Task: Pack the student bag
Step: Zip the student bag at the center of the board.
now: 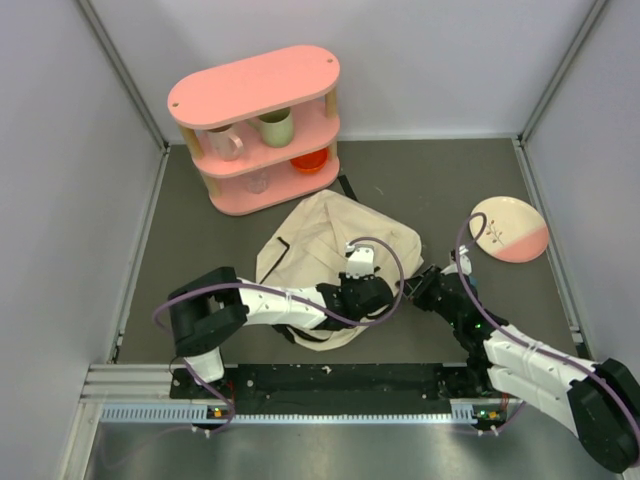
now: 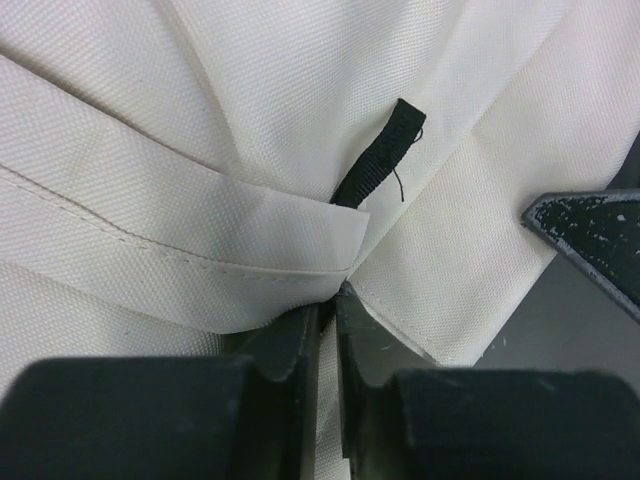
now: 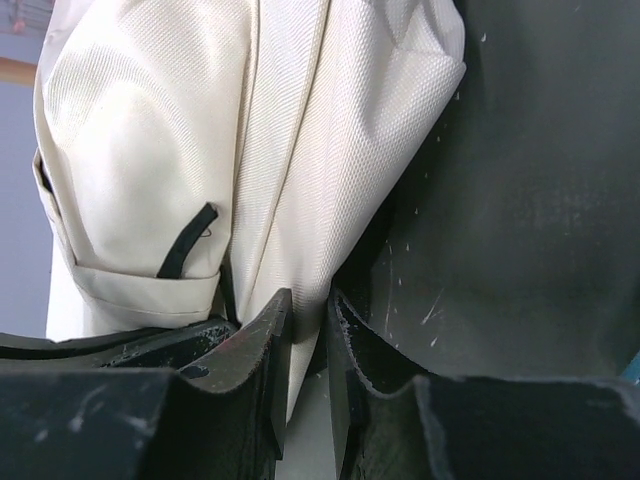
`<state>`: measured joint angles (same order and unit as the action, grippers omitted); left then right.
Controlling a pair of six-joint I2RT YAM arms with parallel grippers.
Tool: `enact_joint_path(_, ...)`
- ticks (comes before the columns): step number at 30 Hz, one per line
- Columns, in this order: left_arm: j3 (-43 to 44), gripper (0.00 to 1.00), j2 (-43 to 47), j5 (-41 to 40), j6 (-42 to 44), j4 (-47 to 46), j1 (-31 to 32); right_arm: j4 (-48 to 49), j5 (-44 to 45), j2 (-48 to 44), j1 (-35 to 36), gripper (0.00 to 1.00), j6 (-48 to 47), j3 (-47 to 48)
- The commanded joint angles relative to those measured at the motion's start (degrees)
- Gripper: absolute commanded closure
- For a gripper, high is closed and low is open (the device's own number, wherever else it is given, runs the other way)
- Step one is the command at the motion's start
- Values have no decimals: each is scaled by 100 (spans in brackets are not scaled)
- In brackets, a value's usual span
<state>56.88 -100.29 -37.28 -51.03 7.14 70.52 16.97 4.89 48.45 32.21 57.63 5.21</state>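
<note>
Cream canvas student bag [image 1: 330, 235] lies slumped just in front of the pink shelf [image 1: 255, 95], left fingers [image 2: 295, 345] and right fingers [image 3: 255, 350] each pinched on its edge fabric; judged opening step, next pull the mouth apart

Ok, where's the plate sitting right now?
Top view: the plate lies on the table, right side, near the right wall, just beyond the right pincer and right of the student bag.
</note>
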Motion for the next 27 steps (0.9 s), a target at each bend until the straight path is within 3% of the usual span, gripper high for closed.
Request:
enact_joint_path(1,104,92,-43,-482,-136,-854,-74,8,-154,-98,49,81,-85,-56)
enact_joint_path(3,78,100,9,-500,-153,-845,-74,-18,-154,-116,49,81,-76,-56)
enact_joint_path(7,-211,100,246,-395,82,-1090,-39,-115,-76,-151,49,81,-94,-47)
enact_joint_path(15,-1275,100,1055,931,1007,-2655,164,-291,83,-151,49,80,-208,164)
enact_joint_path(18,-1425,100,1029,916,1147,-2910,190,-230,39,-64,49,80,-208,182)
enact_joint_path(20,-1312,82,916,819,1121,-2727,190,-186,13,-28,49,80,-217,182)
enact_joint_path(23,-935,66,652,643,1077,-2323,181,-186,-14,-37,49,80,-217,191)
enact_joint_path(27,-512,59,519,704,1095,-2023,225,-229,-40,-107,58,80,-225,182)
